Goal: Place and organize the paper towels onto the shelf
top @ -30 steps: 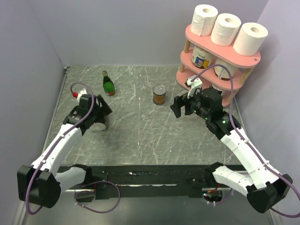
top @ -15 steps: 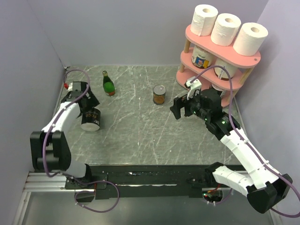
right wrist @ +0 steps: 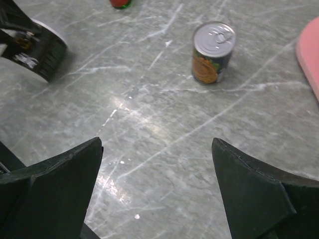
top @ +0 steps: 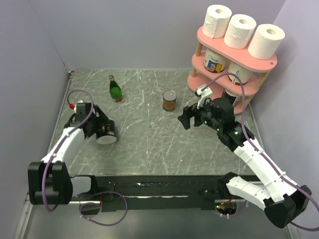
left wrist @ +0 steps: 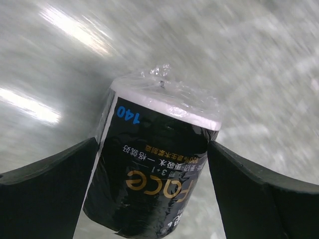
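Three white paper towels (top: 217,21) (top: 239,31) (top: 266,41) stand in a row on the top board of the pink shelf (top: 209,37) at the back right. At the left, my left gripper (top: 102,130) (left wrist: 152,184) has its fingers pressed against both sides of a black plastic-wrapped roll (top: 106,133) (left wrist: 154,169), which is tilted with its white end toward the camera. My right gripper (top: 187,118) (right wrist: 157,189) hovers open over bare table left of the shelf, holding nothing.
A tin can (top: 169,100) (right wrist: 213,52) stands mid-table and a green bottle (top: 115,88) at the back left. Labelled containers (top: 214,60) fill the shelf's middle tier. Purple walls close in on the left, back and right.
The left arm moved mainly down, carrying and tilting the black roll. The right gripper drifted slightly left and toward me, away from the shelf.
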Robot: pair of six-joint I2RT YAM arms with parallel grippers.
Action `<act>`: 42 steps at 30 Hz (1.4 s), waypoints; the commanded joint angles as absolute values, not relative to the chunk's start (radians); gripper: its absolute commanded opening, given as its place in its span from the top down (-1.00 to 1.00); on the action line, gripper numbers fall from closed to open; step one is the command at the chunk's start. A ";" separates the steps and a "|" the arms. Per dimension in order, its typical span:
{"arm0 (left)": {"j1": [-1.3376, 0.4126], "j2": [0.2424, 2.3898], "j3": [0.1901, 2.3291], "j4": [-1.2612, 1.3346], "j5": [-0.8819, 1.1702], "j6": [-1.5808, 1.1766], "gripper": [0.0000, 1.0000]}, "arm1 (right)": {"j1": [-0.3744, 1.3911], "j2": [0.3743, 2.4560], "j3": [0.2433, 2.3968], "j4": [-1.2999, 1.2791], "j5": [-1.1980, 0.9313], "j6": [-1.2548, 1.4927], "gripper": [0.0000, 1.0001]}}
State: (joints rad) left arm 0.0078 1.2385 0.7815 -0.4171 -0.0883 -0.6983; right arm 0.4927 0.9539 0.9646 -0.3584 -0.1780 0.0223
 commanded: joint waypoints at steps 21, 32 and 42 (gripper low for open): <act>-0.451 1.292 1.076 -0.428 -0.085 -0.779 -0.93 | 1.029 1.297 0.647 0.468 0.320 -0.359 -0.99; -0.364 1.284 1.194 -0.560 -0.388 -0.539 -0.93 | 1.068 1.612 0.606 0.815 0.270 -0.673 -0.77; -0.351 1.221 1.046 -0.440 -0.446 -0.443 -0.93 | 1.103 1.856 0.727 0.925 0.439 -0.775 -0.24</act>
